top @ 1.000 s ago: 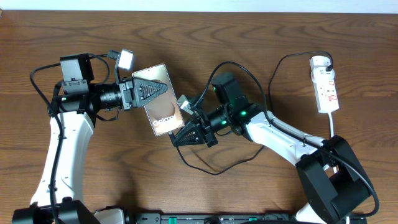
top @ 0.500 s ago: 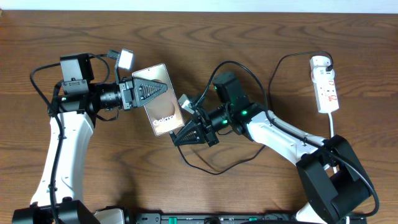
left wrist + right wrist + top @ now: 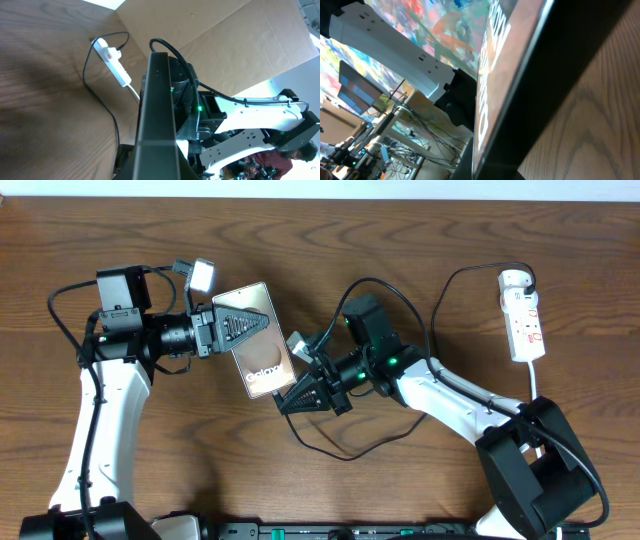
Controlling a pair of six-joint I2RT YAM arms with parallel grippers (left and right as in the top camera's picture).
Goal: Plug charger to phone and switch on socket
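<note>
bronze phone is clamped in the left gripper, held off the table. the right gripper, closed at the phone's lower edge, should square the charger to that edge before pushing.

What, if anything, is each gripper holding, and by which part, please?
The left gripper is shut on the phone, clamping its upper end. The right gripper is shut beside the phone's lower corner; whatever it holds cannot be told.
</note>
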